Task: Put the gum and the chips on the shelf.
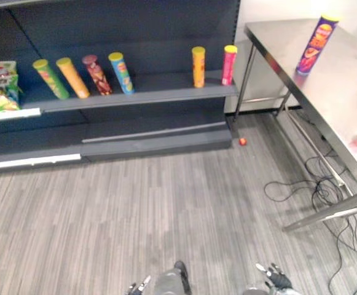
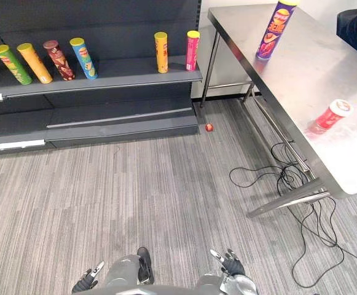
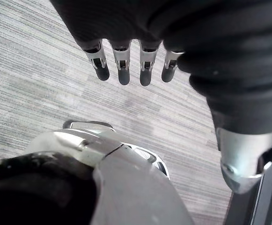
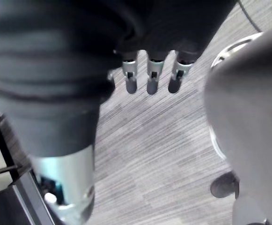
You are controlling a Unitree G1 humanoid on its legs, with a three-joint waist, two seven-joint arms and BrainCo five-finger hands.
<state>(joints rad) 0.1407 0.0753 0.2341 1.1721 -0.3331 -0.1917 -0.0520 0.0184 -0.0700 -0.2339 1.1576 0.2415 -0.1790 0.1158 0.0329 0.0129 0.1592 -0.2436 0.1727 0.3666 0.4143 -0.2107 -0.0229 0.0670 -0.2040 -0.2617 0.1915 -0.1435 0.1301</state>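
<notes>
Left hand and right hand hang low, fingers straight, empty, while the purple chips can and red gum tub wait on the steel table, both probably light, stiff and slick, best wrapped mid-body.

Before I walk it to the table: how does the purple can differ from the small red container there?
The purple can is tall and slim; the red container is short and squat. The purple can has a yellow lid, the red container a pale one. The purple can stands at the far end of the table, by the shelf; the red container stands nearer the robot. Both stand upright on the table.
</notes>
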